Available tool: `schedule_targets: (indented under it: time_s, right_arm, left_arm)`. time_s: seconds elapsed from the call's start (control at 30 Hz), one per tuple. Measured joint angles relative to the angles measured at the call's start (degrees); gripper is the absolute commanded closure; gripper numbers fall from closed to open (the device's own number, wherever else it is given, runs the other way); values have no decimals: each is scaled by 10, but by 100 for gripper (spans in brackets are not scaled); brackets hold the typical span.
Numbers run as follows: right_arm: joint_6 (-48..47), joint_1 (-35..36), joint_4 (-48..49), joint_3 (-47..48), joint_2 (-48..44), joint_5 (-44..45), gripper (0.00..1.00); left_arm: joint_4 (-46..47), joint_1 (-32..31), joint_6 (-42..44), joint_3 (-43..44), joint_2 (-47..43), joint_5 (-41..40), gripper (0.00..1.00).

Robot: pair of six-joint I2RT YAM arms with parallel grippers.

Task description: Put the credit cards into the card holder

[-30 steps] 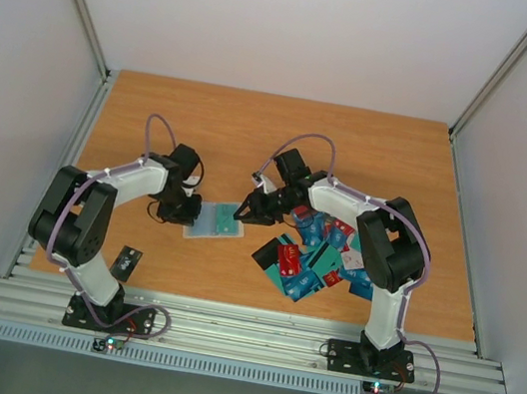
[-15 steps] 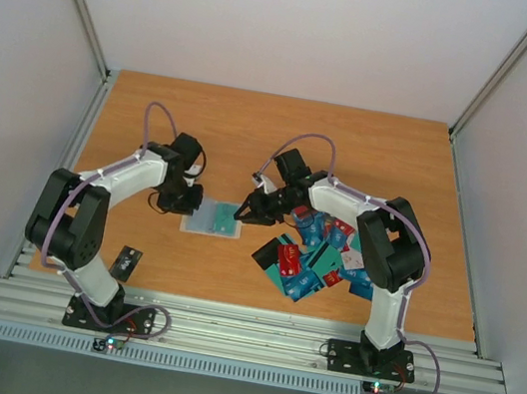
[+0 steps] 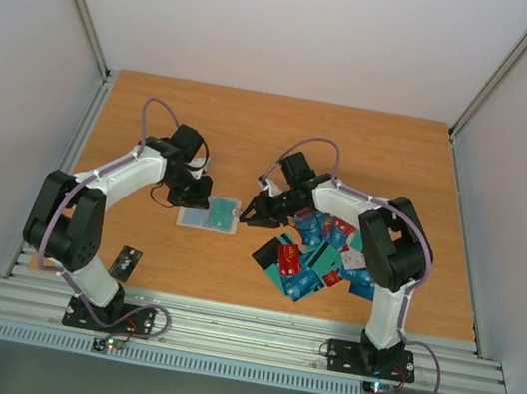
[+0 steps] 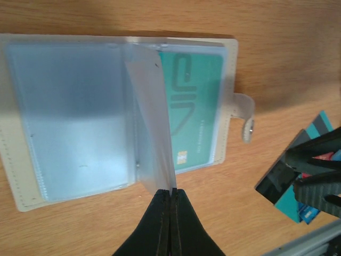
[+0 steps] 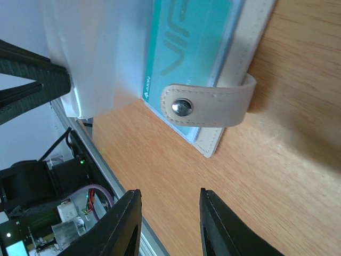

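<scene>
The cream card holder lies open on the table between the arms, with a teal credit card in its right sleeve. My left gripper is shut on the near edge of a clear sleeve, which stands up from the spine. My right gripper is open and empty, low over bare wood just off the holder's clasp strap. In the top view the left gripper is at the holder's left and the right gripper at its right. A pile of loose credit cards lies to the right.
A small black object lies near the left arm's base. The card pile spreads under the right arm's forearm. Metal rails run along the table's near edge, and grey walls stand on both sides.
My left gripper has shut on the clear sleeve and lifted it upright. The holder has slid slightly left. My right gripper stays open and has drifted a little to the right.
</scene>
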Motion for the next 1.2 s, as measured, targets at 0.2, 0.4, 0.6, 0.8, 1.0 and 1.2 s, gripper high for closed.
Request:
schedule_targets:
  time_s: [0.2, 0.4, 0.6, 0.8, 1.0, 1.2]
  right_arm:
    - [3, -9, 7, -14, -13, 0, 68]
    - [17, -14, 13, -24, -28, 0, 68]
    - [24, -17, 19, -45, -40, 2, 69]
    - [28, -22, 20, -51, -49, 2, 69]
    - [28, -29, 19, -51, -64, 2, 68]
    - [29, -35, 17, -51, -80, 0, 68]
  left_arm:
    - [6, -6, 0, 10, 19, 28, 96]
    - [26, -30, 0, 22, 55, 52, 96]
    - [43, -49, -1, 42, 100, 63, 92]
    - [51, -53, -2, 49, 146, 68, 75]
    - [55, -54, -7, 61, 152, 79, 65]
    - [56, -55, -17, 80, 152, 90, 55]
